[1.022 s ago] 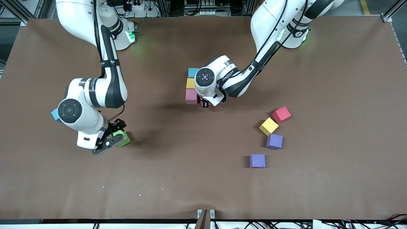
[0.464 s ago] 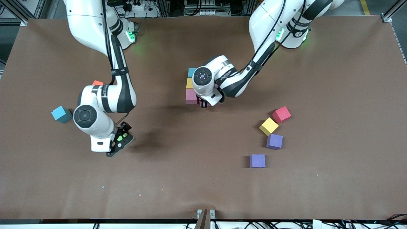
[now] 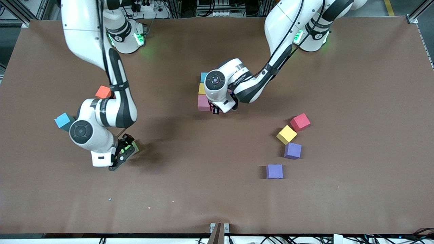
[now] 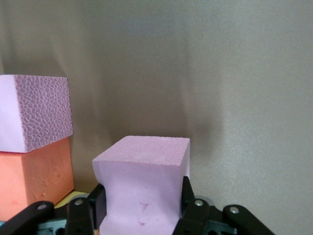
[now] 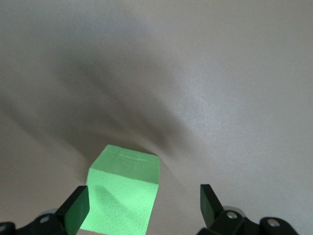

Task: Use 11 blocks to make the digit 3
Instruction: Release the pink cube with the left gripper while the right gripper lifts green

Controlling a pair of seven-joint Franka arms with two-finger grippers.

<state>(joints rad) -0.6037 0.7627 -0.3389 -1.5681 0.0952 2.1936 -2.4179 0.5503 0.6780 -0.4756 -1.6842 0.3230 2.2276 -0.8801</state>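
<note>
So the left gripper (image 4: 142, 215) is sitting low right next to the little column of blocks in the middle of the table (image 3: 217, 203), and its fingers are pinching a pink block (image 4: 142, 188). That column is going blue block (image 3: 203, 76), yellow block (image 3: 202, 88), then a pink one (image 3: 203, 103) nearest the front camera, and in the left wrist view there's a purple-ish block (image 4: 36, 110) sitting next to an orange block (image 4: 34, 178) just beside the held cube. The right gripper (image 5: 144, 208) is hanging over the green block (image 5: 122, 193) toward the right arm's end, fingers spread wide with the cube sitting between them, not squeezing it. An orange cube (image 3: 103, 92) and a blue cube (image 3: 63, 120) are lying near that arm too. Toward the left arm's end, a red block (image 3: 300, 122), a yellow cube (image 3: 287, 134) and a purple block (image 3: 293, 150) are bunching close together, with another purple cube (image 3: 274, 171) lying nearer the camera, a bit apart.
</note>
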